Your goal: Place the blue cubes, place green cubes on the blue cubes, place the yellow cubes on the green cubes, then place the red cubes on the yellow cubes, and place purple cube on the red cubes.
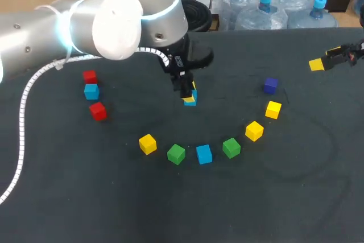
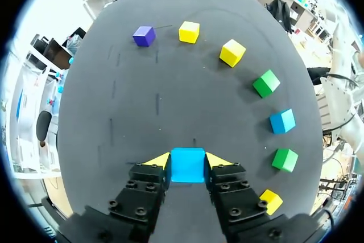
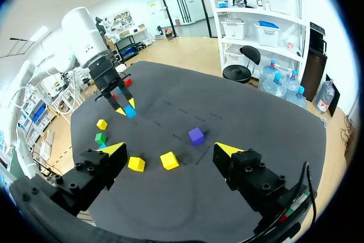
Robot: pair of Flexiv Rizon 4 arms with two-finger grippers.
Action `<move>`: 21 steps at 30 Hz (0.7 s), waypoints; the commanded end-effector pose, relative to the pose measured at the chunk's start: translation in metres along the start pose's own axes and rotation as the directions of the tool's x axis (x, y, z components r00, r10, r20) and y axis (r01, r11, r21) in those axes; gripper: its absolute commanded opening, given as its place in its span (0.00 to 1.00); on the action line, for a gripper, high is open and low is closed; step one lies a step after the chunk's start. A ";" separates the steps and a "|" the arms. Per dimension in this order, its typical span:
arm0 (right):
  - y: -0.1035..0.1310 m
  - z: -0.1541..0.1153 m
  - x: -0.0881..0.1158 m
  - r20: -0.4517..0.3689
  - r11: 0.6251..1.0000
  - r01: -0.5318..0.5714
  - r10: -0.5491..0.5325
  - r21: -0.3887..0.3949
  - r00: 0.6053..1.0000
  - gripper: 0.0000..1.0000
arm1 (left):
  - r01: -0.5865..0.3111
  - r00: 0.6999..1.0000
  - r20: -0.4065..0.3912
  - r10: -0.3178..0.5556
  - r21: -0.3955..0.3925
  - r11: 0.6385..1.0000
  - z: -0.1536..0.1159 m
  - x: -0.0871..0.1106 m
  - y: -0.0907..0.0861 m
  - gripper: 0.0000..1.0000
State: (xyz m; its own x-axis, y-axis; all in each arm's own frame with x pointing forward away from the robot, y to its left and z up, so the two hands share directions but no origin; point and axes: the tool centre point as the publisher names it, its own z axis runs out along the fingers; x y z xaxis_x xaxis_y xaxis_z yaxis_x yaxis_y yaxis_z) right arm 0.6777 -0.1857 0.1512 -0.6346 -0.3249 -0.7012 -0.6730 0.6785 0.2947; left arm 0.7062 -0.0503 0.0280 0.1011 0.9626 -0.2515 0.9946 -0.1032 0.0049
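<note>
While left gripper clamps a blue cube over the dark table, right gripper gapes wide

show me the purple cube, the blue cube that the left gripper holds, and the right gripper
purple cube (image 1: 271,85), head view, middle of its top face
blue cube (image 2: 187,165), left wrist view, middle of the face that shows
right gripper (image 3: 170,148), right wrist view, midway between its two open yellow tips

The left arm is silver-white with a glowing blue ring, white ribbed cable and black, yellow-tipped end effector.
</note>
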 end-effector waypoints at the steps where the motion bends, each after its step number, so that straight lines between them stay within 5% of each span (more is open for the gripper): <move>1: -0.001 0.001 0.000 0.002 1.000 0.001 -0.001 -0.003 1.000 1.00 | 0.007 1.000 0.005 -0.007 0.003 1.000 0.003 0.000 -0.002 0.00; 21: -0.001 0.001 0.000 0.002 1.000 0.001 -0.001 -0.003 1.000 1.00 | 0.039 0.999 0.035 -0.040 0.014 0.999 0.020 0.001 -0.005 0.00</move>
State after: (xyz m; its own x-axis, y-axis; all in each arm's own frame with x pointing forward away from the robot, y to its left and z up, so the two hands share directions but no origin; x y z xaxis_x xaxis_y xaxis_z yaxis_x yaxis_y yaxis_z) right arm 0.6777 -0.1857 0.1512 -0.6346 -0.3249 -0.7012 -0.6730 0.6784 0.2947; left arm 0.6986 -0.0530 0.0107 0.0591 0.9569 -0.2845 0.9977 -0.0662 -0.0155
